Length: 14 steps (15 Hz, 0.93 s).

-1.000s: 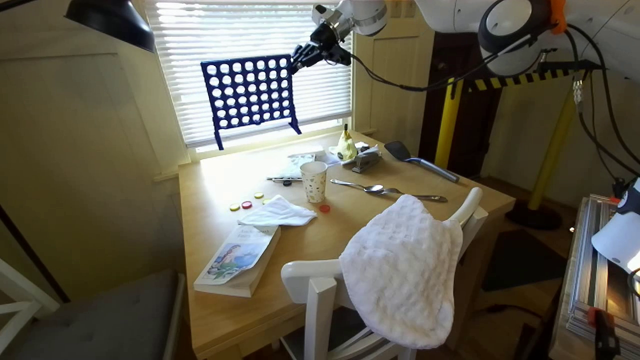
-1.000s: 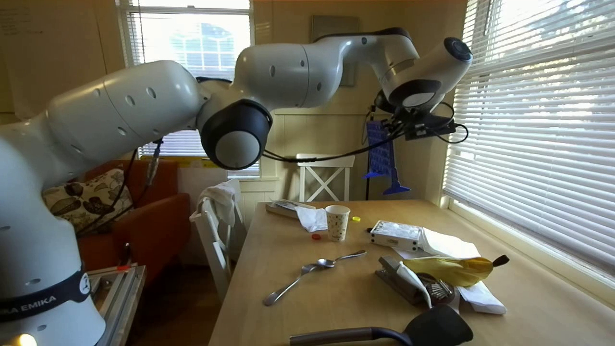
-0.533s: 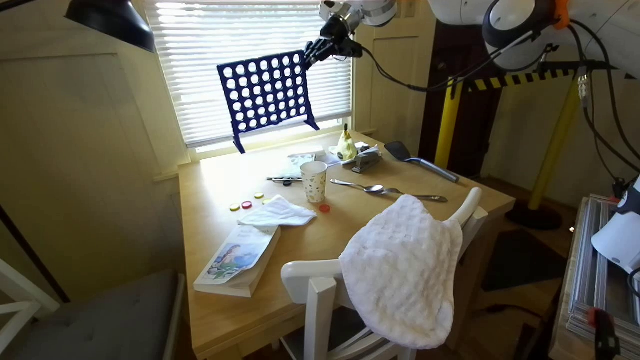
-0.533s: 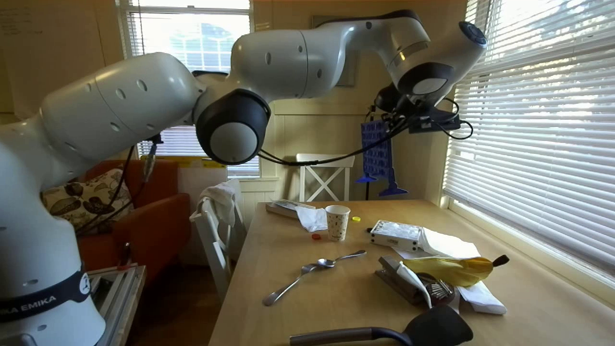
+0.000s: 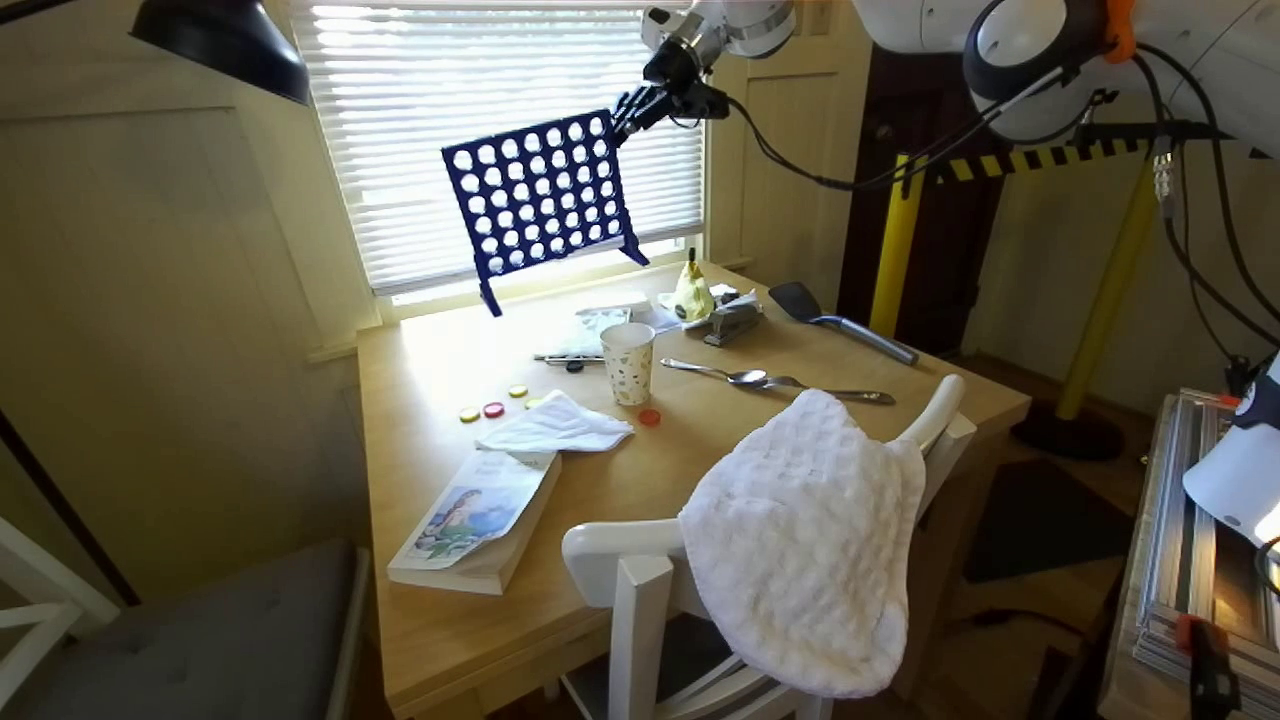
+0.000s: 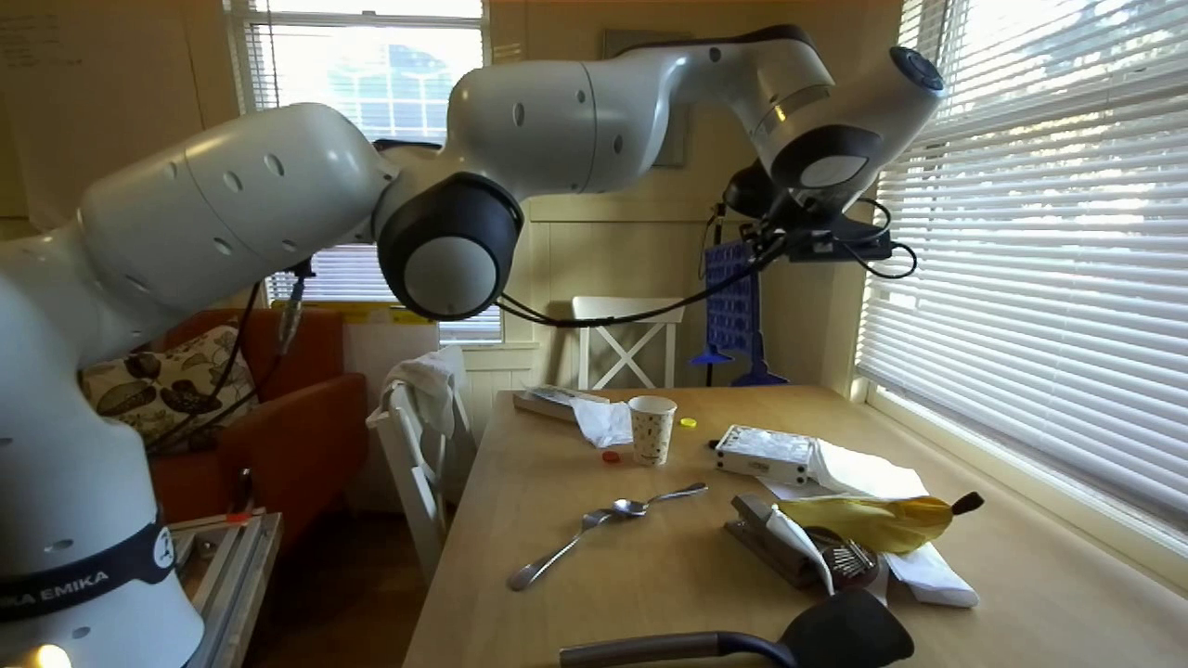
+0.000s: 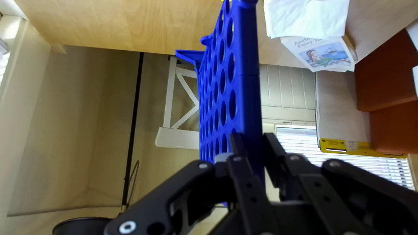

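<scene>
My gripper (image 7: 252, 138) is shut on a blue upright grid board (image 7: 225, 98), full of round holes, gripping it by its side edge near a top corner. One finger (image 7: 240, 147) lies against each side of that edge. In an exterior view the gripper (image 5: 620, 125) holds the board (image 5: 528, 178) in front of the window blinds, its far end hanging lower. Its two feet point down above the back of the wooden table (image 5: 420, 345). Partly behind the arm's cable, the board (image 6: 729, 301) also shows beyond the table's far end.
On the table stand a speckled paper cup (image 5: 628, 370), a book (image 5: 470, 520), a white napkin (image 5: 555, 425) and a stapler (image 5: 735, 322). Red and yellow discs, a spatula (image 5: 797, 300) and cutlery lie about. A chair with a white cloth (image 5: 810, 545) stands in front; a black lamp (image 5: 225, 45) hangs left.
In an exterior view the board has shifted right with the gripper. Over the last half second it sank slightly and its far end dipped. The grip looks the same; the table objects have not moved.
</scene>
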Motion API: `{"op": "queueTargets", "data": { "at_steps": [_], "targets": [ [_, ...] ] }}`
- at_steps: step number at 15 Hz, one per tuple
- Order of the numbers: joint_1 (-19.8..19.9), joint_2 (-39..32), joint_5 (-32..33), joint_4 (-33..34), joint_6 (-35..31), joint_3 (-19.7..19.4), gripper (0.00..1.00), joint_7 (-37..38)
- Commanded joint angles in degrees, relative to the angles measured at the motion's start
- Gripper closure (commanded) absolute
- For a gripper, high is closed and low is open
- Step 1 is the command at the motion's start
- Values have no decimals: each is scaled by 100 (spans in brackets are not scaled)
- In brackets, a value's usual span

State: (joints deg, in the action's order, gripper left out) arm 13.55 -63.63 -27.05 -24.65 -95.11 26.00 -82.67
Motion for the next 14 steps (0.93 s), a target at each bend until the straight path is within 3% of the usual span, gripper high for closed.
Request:
{"op": "queueTargets", "data": {
  "at_steps": [1,5,14],
  "targets": [
    [-32,17,-92,0,6,-102,95,3],
    [157,140,-197,7,42,-35,95,-248],
    [1029,186,-743,12,995,164,95,-887]
  ]
}}
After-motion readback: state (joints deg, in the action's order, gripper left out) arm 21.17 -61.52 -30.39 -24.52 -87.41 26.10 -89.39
